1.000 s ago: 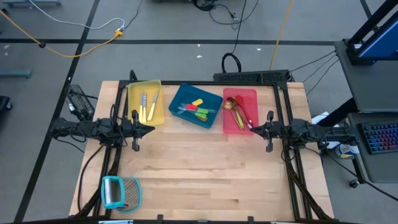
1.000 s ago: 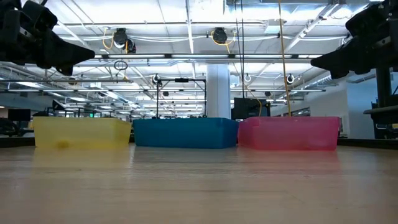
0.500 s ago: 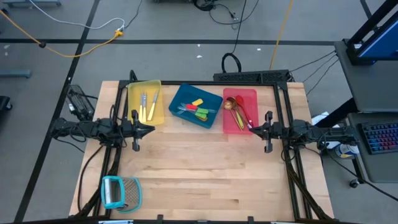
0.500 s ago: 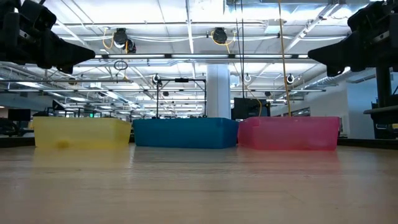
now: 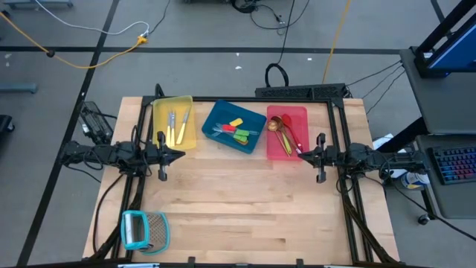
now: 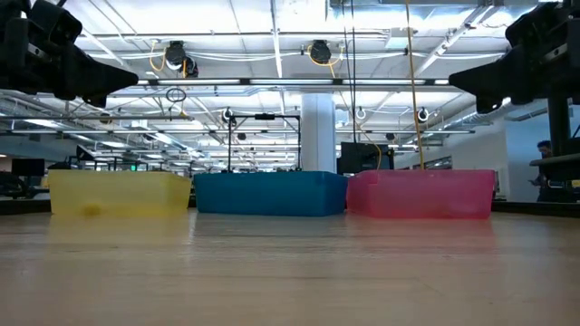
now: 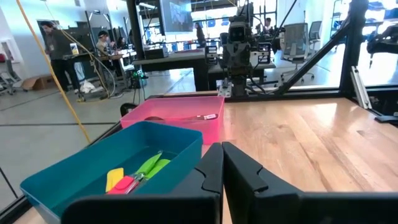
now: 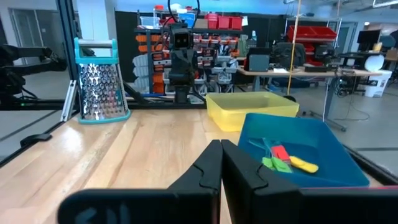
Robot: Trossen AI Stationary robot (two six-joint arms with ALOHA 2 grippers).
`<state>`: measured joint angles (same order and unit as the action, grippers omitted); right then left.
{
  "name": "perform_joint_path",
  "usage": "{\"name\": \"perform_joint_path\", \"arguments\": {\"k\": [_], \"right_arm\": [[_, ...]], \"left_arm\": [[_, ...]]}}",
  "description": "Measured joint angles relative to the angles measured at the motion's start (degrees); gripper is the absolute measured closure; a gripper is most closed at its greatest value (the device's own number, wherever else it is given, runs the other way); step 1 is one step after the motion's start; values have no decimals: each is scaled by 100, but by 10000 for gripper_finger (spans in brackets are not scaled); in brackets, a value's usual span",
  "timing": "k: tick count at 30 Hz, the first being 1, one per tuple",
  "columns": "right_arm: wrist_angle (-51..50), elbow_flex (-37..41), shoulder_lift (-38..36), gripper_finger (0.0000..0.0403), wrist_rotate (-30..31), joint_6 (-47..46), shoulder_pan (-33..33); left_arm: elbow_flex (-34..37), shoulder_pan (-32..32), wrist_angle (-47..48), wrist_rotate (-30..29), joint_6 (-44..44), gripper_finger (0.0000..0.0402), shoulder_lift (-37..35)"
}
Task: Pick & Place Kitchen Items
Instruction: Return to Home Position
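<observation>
Either side of the blue tray (image 5: 210, 123), the arms hang level above the table (image 5: 238, 208). The left gripper (image 5: 177, 155) sits off the tray's near-left corner and the right gripper (image 5: 303, 155) well off its near-right corner. Each has its fingers pressed together on nothing. With no utensil showing on the bare wood, the sorting looks finished and the step in hand looks like parking the arms. The next move should call for no grasp, only an empty settle into rest, kept clear of the tray walls.

Far to the near-left of the blue tray lies the teal-framed grater (image 5: 143, 228), which is no part of the job. Just left of the blue tray, the yellow tray (image 5: 158, 112) holds the cream-handled knives (image 5: 175, 128), slim and laid side by side. In the blue tray itself lie the green spatulas (image 5: 242, 135) with small yellow and red tools (image 5: 236, 123), loosely heaped at its middle. Just right of it, the red tray (image 5: 299, 113) carries the spoons (image 5: 280, 130), one with a round brass bowl, the thin handles bunched together.
</observation>
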<state>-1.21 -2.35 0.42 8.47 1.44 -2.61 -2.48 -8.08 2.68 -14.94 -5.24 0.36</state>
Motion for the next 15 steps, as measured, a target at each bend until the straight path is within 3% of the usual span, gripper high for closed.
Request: {"name": "perform_joint_path", "arguments": {"k": [8, 15], "right_arm": [[196, 153, 289, 403, -403, -80, -10], [269, 153, 451, 403, -367, -112, -13]], "left_arm": [[0, -1, 0, 2, -4, 371, 2], [0, -2, 0, 0, -6, 366, 2]]}}
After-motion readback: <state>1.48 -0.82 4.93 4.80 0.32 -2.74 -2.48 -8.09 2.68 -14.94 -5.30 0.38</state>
